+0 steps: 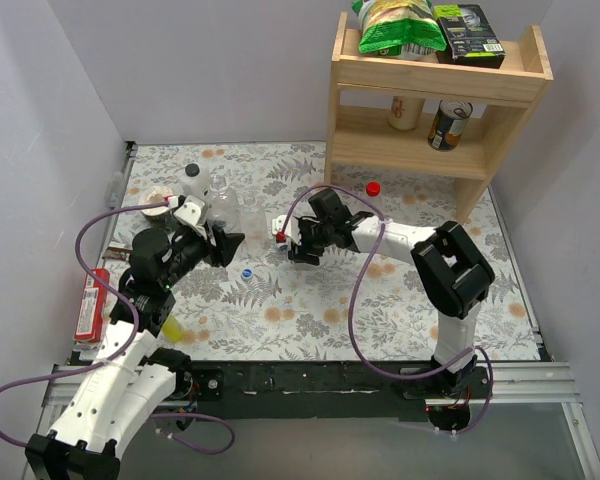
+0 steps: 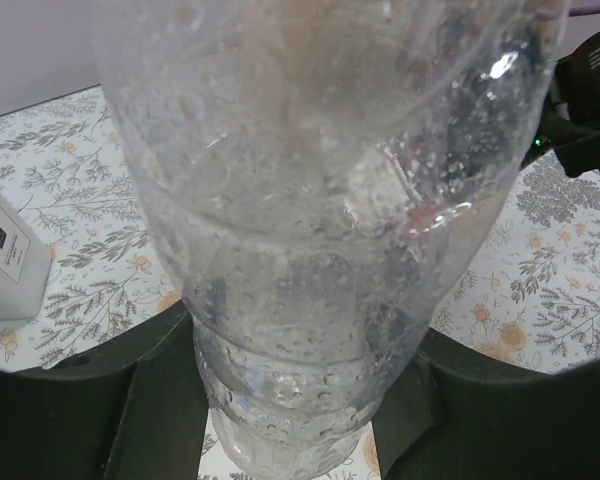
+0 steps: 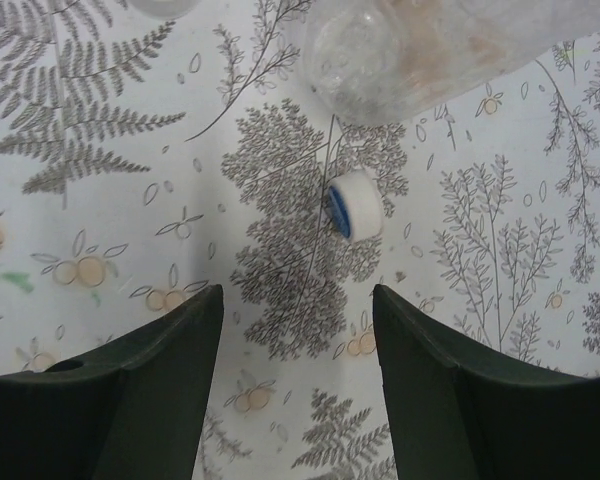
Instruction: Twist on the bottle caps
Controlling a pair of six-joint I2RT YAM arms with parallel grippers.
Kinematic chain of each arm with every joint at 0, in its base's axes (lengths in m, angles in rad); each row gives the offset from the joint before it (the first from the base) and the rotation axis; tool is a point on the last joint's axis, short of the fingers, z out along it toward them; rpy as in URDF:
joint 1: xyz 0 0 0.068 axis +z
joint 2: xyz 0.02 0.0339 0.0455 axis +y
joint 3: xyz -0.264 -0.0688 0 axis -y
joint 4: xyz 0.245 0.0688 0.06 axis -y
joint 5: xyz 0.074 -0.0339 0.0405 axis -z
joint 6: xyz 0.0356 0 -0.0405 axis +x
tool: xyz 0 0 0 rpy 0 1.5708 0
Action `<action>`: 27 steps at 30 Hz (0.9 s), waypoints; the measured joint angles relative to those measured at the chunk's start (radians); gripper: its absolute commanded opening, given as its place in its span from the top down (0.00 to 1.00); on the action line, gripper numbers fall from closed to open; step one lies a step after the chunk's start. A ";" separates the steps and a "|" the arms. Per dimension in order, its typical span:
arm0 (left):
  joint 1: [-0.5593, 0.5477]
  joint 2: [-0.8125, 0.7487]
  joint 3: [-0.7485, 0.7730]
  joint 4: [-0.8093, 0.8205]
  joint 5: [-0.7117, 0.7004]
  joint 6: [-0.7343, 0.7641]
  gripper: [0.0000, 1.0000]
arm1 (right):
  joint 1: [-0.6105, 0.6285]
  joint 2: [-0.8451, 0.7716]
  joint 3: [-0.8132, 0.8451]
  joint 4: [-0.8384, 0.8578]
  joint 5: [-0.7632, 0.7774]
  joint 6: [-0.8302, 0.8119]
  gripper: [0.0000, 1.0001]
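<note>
Covering the table [image 1: 525, 374], floral cloth [image 1: 310, 310] meets seemingly grey walls [image 1: 210, 70].

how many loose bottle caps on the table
2: a blue-and-white cap by the right gripper, a blue cap in front of the clear bottle. More may be hidden.

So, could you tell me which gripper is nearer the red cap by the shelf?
Right. The right gripper is to the left of the red cap and nearer the robot's side; the left gripper, around a clear bottle, is much farther left.
</note>
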 measured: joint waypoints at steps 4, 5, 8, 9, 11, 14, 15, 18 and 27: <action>0.018 0.007 0.005 -0.023 0.000 0.002 1.00 | 0.000 0.079 0.056 0.055 -0.015 0.001 0.32; 0.020 0.010 0.006 -0.026 0.000 0.002 1.00 | 0.000 0.094 0.068 0.063 -0.020 0.001 0.33; 0.027 0.021 0.006 -0.033 0.000 0.002 1.00 | 0.000 0.133 0.111 0.082 -0.037 0.003 0.34; 0.031 0.023 0.006 -0.035 0.000 0.002 1.00 | 0.000 0.144 0.124 0.087 -0.043 0.003 0.34; 0.038 0.027 0.006 -0.040 0.000 0.002 1.00 | 0.000 0.163 0.145 0.090 -0.053 0.006 0.37; 0.049 0.031 0.006 -0.041 0.000 0.002 1.00 | -0.002 0.184 0.172 0.092 -0.077 0.009 0.44; 0.053 0.031 0.006 -0.042 0.000 0.002 1.00 | -0.004 0.193 0.185 0.088 -0.086 0.008 0.45; 0.061 0.032 0.006 -0.044 0.001 0.003 1.00 | -0.008 0.227 0.224 0.069 -0.105 0.008 0.53; 0.071 0.044 0.006 -0.044 0.013 0.003 1.00 | -0.028 0.267 0.255 -0.019 -0.116 0.010 0.64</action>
